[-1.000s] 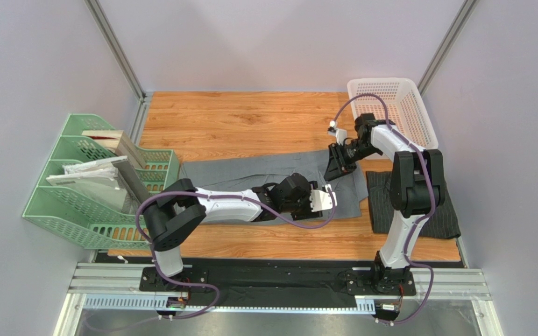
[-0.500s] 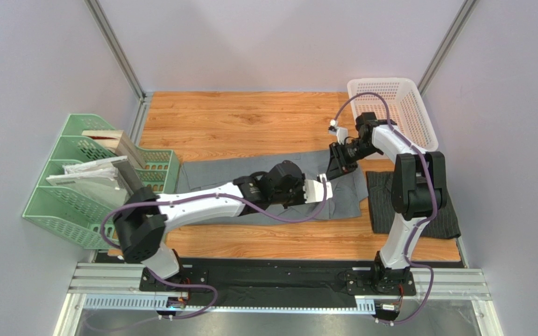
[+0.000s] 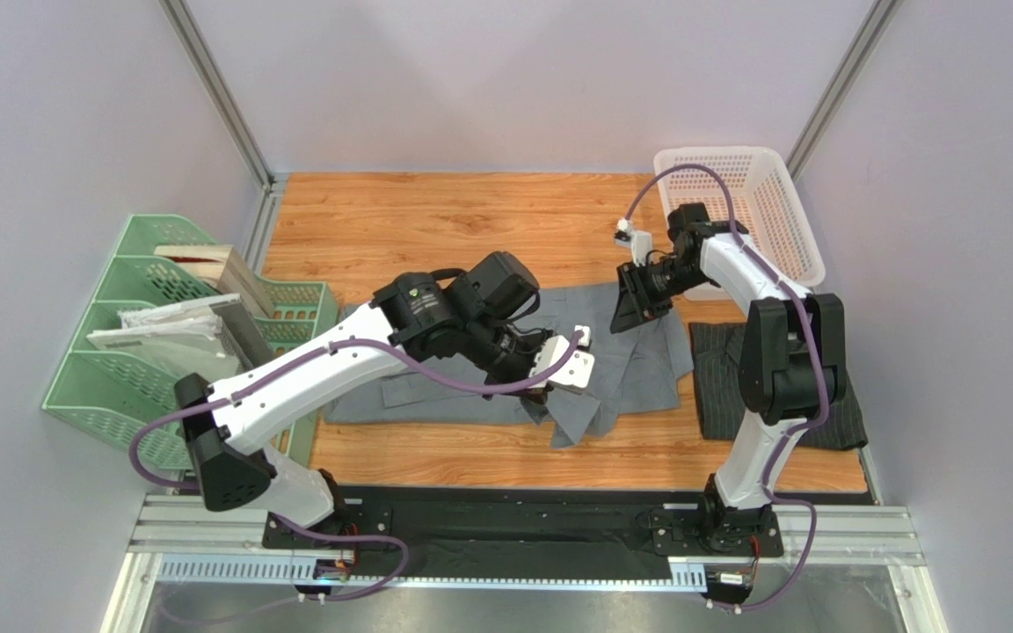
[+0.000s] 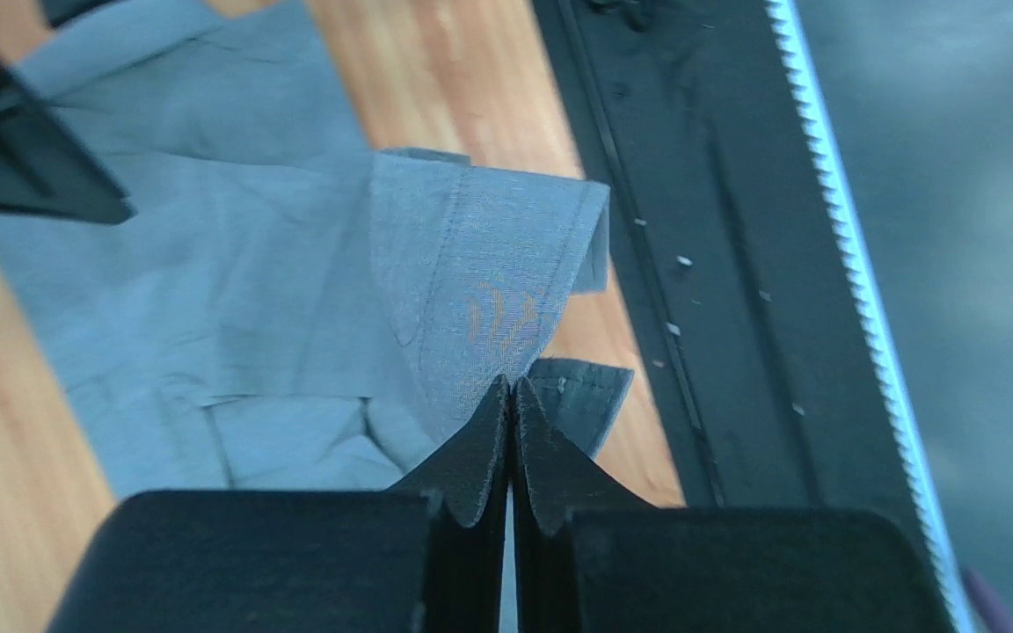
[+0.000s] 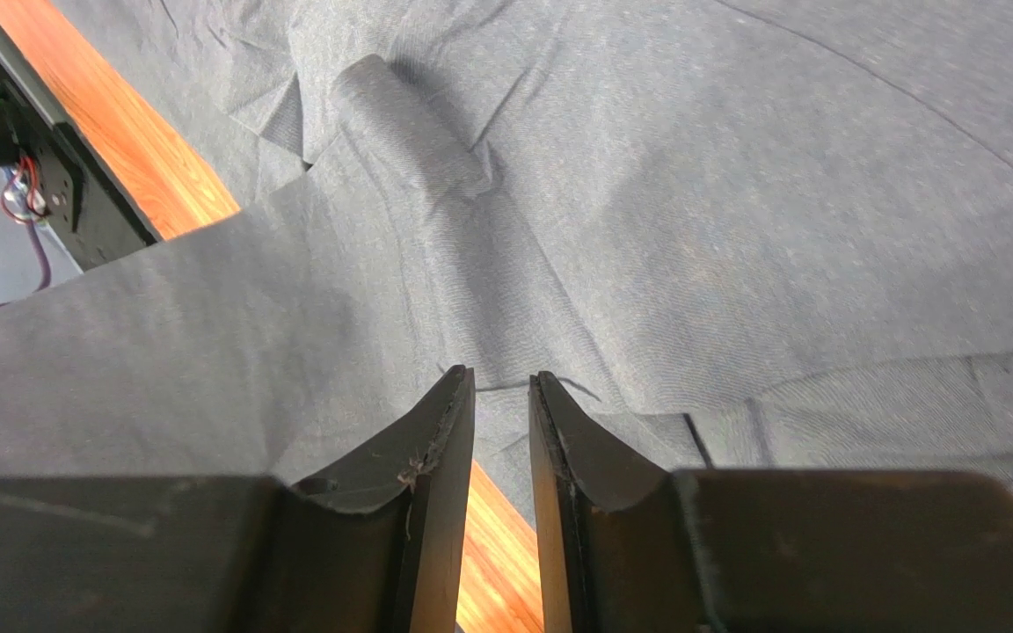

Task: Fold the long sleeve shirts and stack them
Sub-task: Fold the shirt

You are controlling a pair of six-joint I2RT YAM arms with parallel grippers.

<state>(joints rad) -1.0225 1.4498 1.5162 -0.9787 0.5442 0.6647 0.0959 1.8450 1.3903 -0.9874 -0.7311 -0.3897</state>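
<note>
- Step in hand (judged): the first fold of the plain mid-grey collared cloth shirt (image 3: 651, 363). It lies spread across the middle of the wooden worktop (image 3: 446, 224). One near flap is lifted, with cloth bunched and hanging beneath it.
- Left claw (image 4: 512, 396): clenched on that flap. In the left wrist view the jaws are seen closed tip to tip, with thin grey cloth rising out between them.
- Right claw (image 5: 499, 383): held low over the shirt's far right part. Its jaws stand a narrow gap apart. No cloth is nipped between them.
- Dark charcoal pinstriped shirt (image 3: 845, 412): seen as a compact dark block at the right of the worktop, partly hidden by the right arm and apparently already folded. It is taken as the place where the stack is to be made.
- Next move (judged): the lifted flap is to be carried across the shirt's body and laid flat before it is let go. The far edge must be kept from dragging along, and the bunched cloth must be smoothed out.
- Pose: the left arm is stretched diagonally from its near-left base, with the elbow raised and the wrist turned toward the near edge. The right arm is reared upright and bent leftward, with its claw pointing down at the cloth.
</note>
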